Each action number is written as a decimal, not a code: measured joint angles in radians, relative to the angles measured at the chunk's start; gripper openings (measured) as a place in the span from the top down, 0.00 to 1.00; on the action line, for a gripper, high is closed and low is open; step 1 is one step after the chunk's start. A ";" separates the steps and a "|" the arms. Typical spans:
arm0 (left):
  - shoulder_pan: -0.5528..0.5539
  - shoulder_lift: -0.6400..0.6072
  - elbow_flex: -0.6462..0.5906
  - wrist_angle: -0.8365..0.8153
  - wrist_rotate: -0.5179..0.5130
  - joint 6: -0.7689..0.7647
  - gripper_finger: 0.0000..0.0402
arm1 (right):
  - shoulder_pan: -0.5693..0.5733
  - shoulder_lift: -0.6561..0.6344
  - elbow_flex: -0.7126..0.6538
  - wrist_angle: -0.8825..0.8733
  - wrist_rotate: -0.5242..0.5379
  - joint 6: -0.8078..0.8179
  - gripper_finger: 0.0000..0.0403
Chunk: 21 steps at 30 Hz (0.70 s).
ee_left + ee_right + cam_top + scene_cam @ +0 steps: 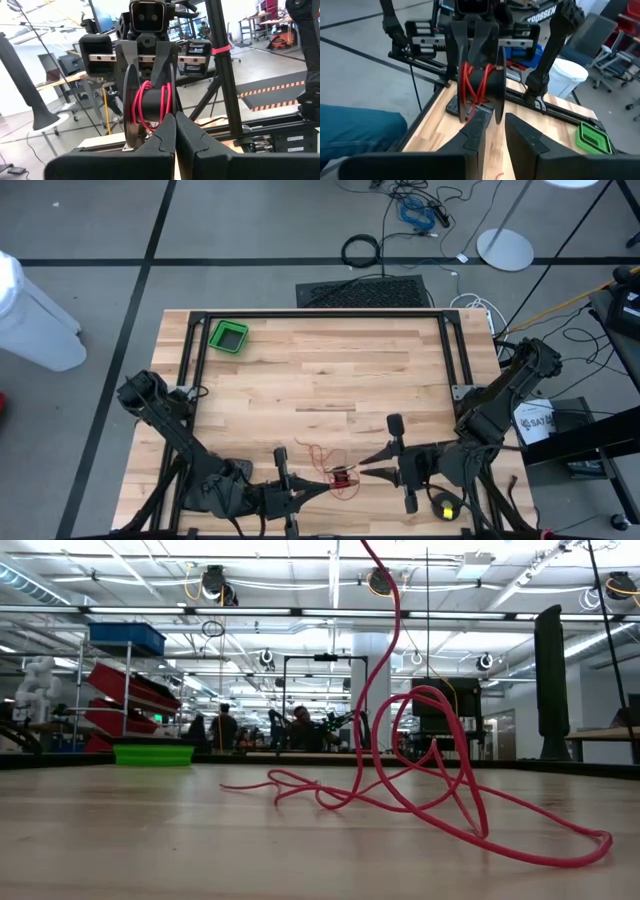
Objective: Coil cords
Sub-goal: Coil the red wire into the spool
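A small green square plastic bin (228,337) is sitting near the far left corner of the pale wooden bench (330,370), well apart from the work at the near edge.

The left arm is reaching in along the near edge from the left. The left end effector (175,122) is pointing right at the black plastic spool (487,85), with its two dark fingers pressed tightly together. Their tips are lying right at the lower part of the spool. Whether they are pinching the rim of a flange or a strand, I cannot tell.

The thin red cord (145,102) is sitting in two parts. A few turns are wrapping the spool's black core, crossing one another between the two round flanges. The rest is trailing loose on the bench below the spool, in open, tangled loops. In the low view one strand is rising steeply from those loops and leaving the top of the picture.

The spool is up in the air between the two end effectors, near the middle of the bench's near edge.

The right end effector (494,117) is facing the spool from the right. Its fingers are standing apart with a clear gap between them. The edge of one flange is lining up with that gap, and I cannot tell whether the fingers are touching it.
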 joint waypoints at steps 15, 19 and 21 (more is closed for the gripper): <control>0.001 0.000 0.000 0.003 0.020 -0.002 1.00 | -0.001 0.019 0.000 0.079 -0.001 -0.049 0.85; 0.002 0.000 0.000 0.003 0.024 -0.003 1.00 | -0.006 0.027 0.000 0.086 -0.001 -0.049 0.85; 0.005 0.000 0.000 0.003 0.024 -0.005 1.00 | -0.011 0.031 0.000 0.087 -0.002 -0.050 0.85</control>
